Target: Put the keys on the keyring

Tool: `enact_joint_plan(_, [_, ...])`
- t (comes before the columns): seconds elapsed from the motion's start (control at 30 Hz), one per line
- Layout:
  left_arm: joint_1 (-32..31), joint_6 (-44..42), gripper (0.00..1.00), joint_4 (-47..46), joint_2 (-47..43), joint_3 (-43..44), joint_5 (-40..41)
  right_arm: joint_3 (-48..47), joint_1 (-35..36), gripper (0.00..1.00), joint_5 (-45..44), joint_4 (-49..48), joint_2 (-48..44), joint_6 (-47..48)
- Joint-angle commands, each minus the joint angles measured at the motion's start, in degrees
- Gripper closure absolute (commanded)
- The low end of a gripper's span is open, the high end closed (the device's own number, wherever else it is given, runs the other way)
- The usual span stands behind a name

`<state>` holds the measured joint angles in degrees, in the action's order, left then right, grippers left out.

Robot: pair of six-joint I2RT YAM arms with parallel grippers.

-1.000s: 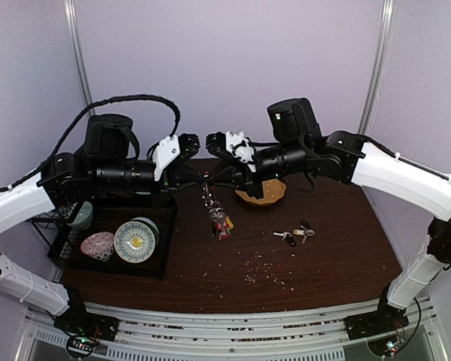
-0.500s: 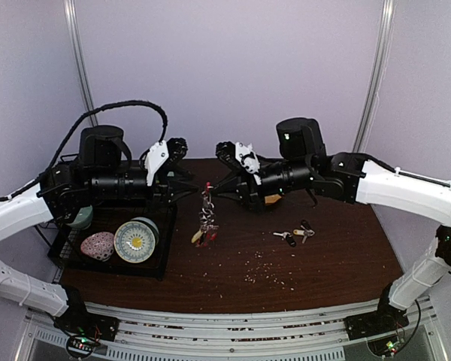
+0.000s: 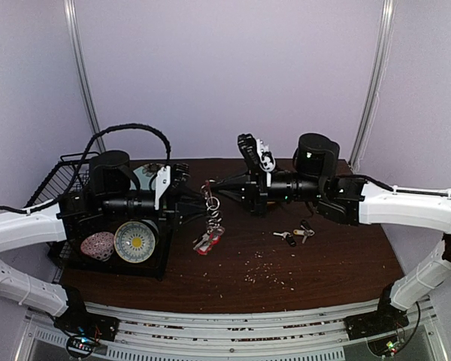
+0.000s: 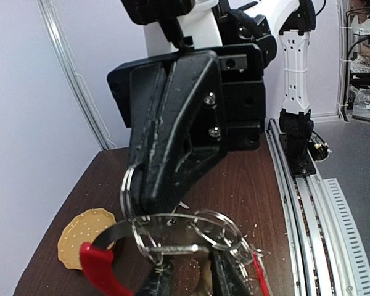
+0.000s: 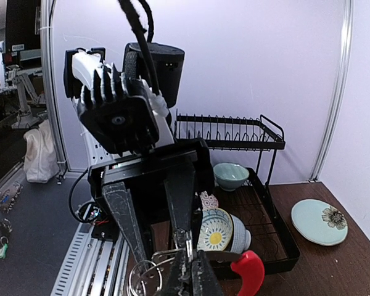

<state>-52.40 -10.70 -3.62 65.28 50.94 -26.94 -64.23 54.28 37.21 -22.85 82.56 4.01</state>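
The right tool (image 3: 222, 188) is fully closed on a wire loop of the keyring (image 3: 210, 203). The keyring is held above the surface (image 3: 323, 263), near its centre, between the two tools. The left tool (image 3: 195, 200) meets the keyring from the left. Its fingers (image 4: 162, 280) stand apart with ring wire between them, and we cannot tell whether they clamp it. The tag chain (image 3: 208, 239) hangs from the keyring, and its lower end hangs free above the surface. Loose keys (image 3: 295, 235) lie on the surface to the right, well apart from the keyring. A dish rack (image 3: 60, 177) holding a bowl (image 3: 135, 241) stands at the left.
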Motion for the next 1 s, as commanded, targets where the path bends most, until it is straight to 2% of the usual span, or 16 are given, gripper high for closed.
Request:
enact_joint_plan(0.0, [-0.3,0.3,0.77,-4.8,1.3,1.9,0.1,2.1,0.6,1.0,1.4,-11.9,-1.5,-5.6])
enact_joint_plan(0.2, [-0.7,1.5,0.81,-7.2,1.1,0.5,6.7,3.5,1.1,1.0,1.3,-16.9,-1.2,-8.4])
enact_joint_plan(0.23, [-0.7,1.7,0.85,-7.8,1.0,0.3,7.0,3.8,1.2,1.0,1.4,-17.4,-1.2,-8.8])
enact_joint_plan(0.3, [-0.9,2.0,0.99,-8.8,0.8,0.0,6.9,4.1,1.3,1.0,1.2,-17.8,-1.0,-9.1])
enact_joint_plan(0.43, [-1.4,2.5,1.0,-8.8,0.5,-0.4,7.6,5.4,1.4,1.0,-0.5,-19.6,-1.3,-10.7])
enact_joint_plan(0.5, [-1.9,3.1,1.0,-8.9,0.6,-0.9,11.3,6.2,1.5,1.0,-3.1,-21.4,-1.7,-12.4])
enact_joint_plan(0.6, [-3.0,3.3,1.0,-9.0,1.9,-1.8,15.3,7.2,1.5,1.0,-11.0,-25.6,-1.6,-17.0])
enact_joint_plan(0.73, [-8.3,1.3,1.0,-9.9,4.8,-1.1,22.4,9.3,2.8,1.0,-18.8,-32.7,-0.7,-20.9])
enact_joint_plan(0.83, [-9.9,1.2,1.0,-11.1,6.3,-0.6,22.7,10.4,3.2,1.0,-24.7,-34.8,-0.1,-22.4])
enact_joint_plan(0.97, [-10.5,0.8,1.0,-12.3,7.6,-0.8,22.1,10.7,3.2,1.0,-27.4,-36.3,1.2,-23.2])
